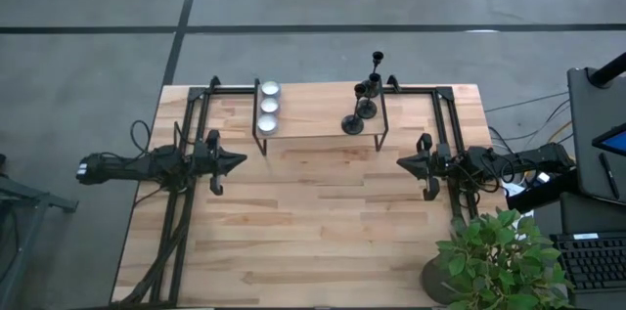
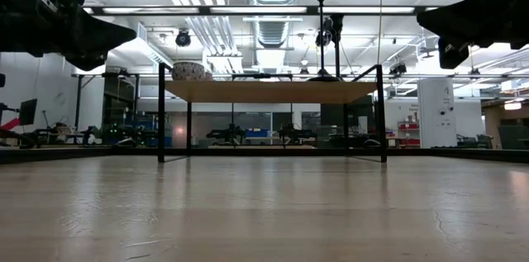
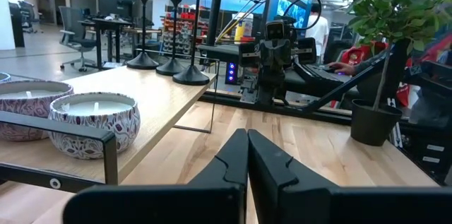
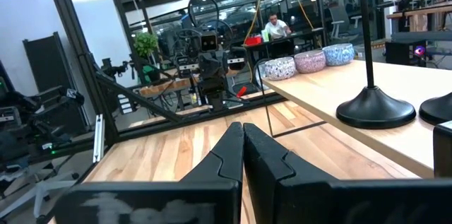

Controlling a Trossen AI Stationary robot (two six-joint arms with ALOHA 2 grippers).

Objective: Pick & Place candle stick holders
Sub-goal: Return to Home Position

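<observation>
Looking done: three holders [image 1: 364,107] are standing on the shelf [image 1: 313,126], at the end nearest the right tool [image 1: 403,162], candles [image 1: 268,105] nearest the left tool [image 1: 238,162]. Both tools are hanging closed and empty over the surface [image 1: 313,242]. Nothing left to place, I'd judge.

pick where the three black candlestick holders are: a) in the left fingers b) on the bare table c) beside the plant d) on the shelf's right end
d: the candlestick holders stand grouped on the shelf at the right arm's end, candles at the other.
</observation>
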